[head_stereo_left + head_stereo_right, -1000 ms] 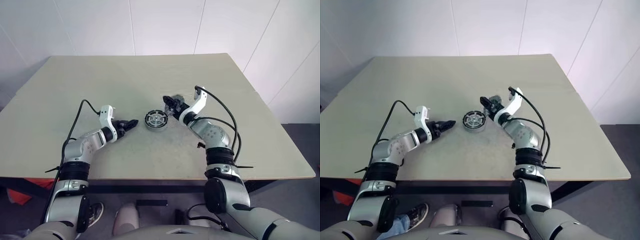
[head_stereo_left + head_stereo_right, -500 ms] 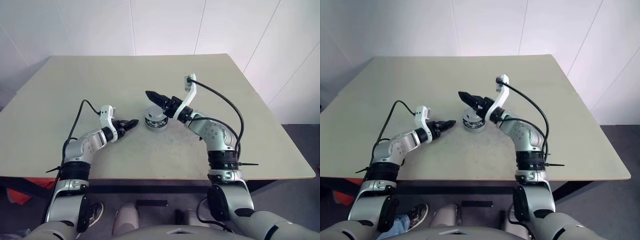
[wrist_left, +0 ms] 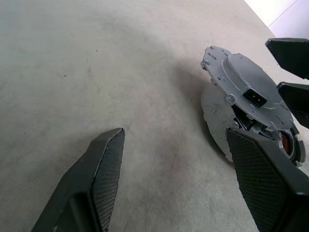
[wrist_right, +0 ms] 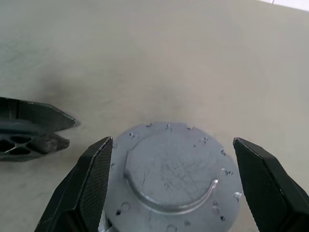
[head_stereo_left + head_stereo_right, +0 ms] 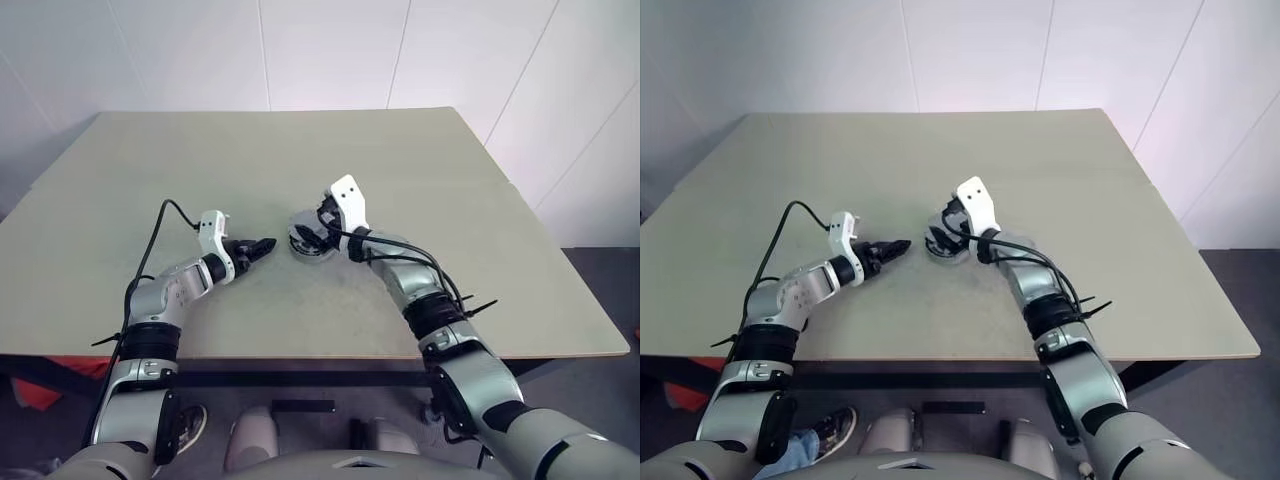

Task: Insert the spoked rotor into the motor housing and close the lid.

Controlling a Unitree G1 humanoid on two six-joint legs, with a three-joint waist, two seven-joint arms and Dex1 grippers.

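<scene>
The motor housing (image 5: 310, 248) stands mid-table, and its coppery windings (image 3: 288, 145) peek out under the grey lid (image 4: 174, 174) lying on top. That lid's plain face is up and carries a small dark socket (image 3: 254, 96). The spoked rotor is hidden under the lid. My right gripper (image 4: 173, 140) reaches in from the right. It is open, its fingers spread as wide as the lid, and its tips stand on either side of the lid without clamping it. My left gripper (image 5: 264, 245) is open with nothing in it, and points at the housing from a short way to its left.
The beige table (image 5: 200, 160) spreads bare around the housing, with wide room behind it and to both sides. A black cable loops from each wrist. A white wall rises behind the table's far edge.
The right gripper swung in from the back right of the housing, rolled over and dropped to it. The spoked rotor showed in the housing before; now the lid covers it. The left arm kept still.
</scene>
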